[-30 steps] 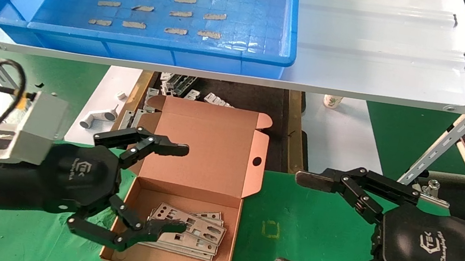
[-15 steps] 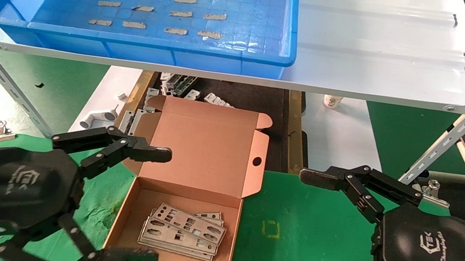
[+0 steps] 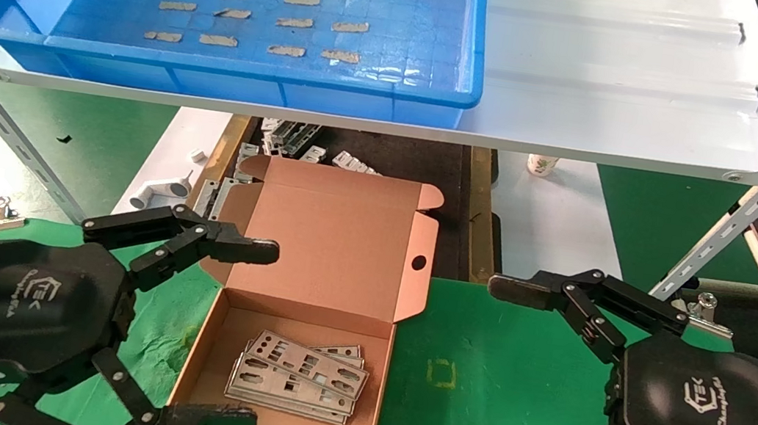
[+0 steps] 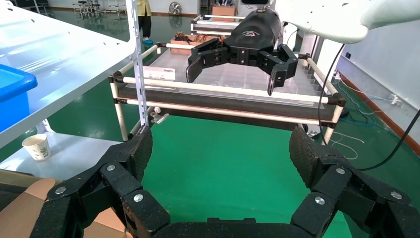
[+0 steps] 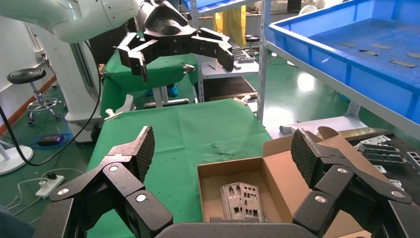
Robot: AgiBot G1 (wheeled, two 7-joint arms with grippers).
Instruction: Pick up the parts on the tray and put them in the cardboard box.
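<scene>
Grippers are hovering low over the green-covered table, one on each side of the small flat brown corrugated cardboard box. The left gripper is sitting just beside the box's left wall with its black fingers spread wide apart and gripping nothing; one fingertip is reaching over the box's far left corner, the other is lying by its near left corner. The right gripper is waiting well to the right of the box, its fingers likewise spread wide and bare, pointing toward the box.

The box is lying open, its hinged lid folded back and a side flap with a round hole standing at the right. Inside, on the box floor, the thin flat silver metal plates punched with rectangular and round cutouts are resting in a loose overlapping stack; the right wrist view is showing them there too.

Beyond the box, the large shallow bright blue plastic tray is sitting on the white shelf panel, with only small grey tape strips showing on its grid-patterned floor. Under the shelf, bent metal brackets are lying in a heap behind the box lid.
</scene>
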